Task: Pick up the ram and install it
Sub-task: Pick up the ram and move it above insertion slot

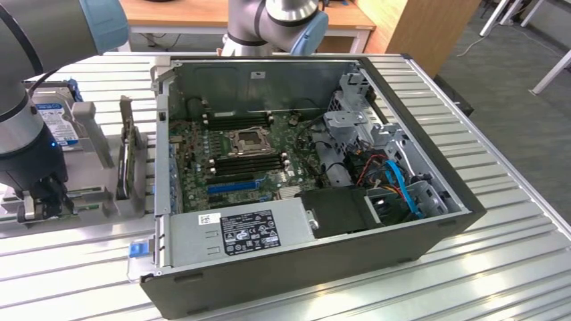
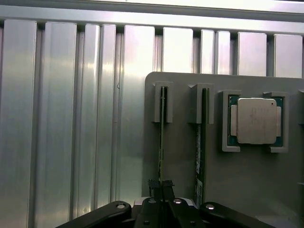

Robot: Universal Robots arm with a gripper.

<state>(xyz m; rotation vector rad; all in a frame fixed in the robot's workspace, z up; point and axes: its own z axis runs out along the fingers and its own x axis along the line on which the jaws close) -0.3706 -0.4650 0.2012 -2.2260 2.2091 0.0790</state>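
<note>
In the wrist view two thin green sticks stand on edge in slots of a grey holder (image 2: 185,180). My gripper (image 2: 160,186) is shut on the edge of the ram (image 2: 161,142), the stick farther from the processor chip (image 2: 256,121). The second stick (image 2: 199,152) stands free beside it. In the exterior view the gripper (image 1: 45,204) reaches down onto the holder (image 1: 93,200) at the exterior view's left, beside the open computer case (image 1: 428,234). The motherboard (image 1: 200,170) lies inside, with black memory slots (image 1: 250,164) around the processor socket.
A green expansion card (image 1: 125,160) stands upright in the holder between gripper and case. A hard drive (image 1: 53,120) stands behind the gripper. The case holds a power supply (image 1: 241,231), a blue slot (image 1: 234,185) and blue cables (image 1: 406,190). Everything rests on a ribbed metal table (image 1: 499,267).
</note>
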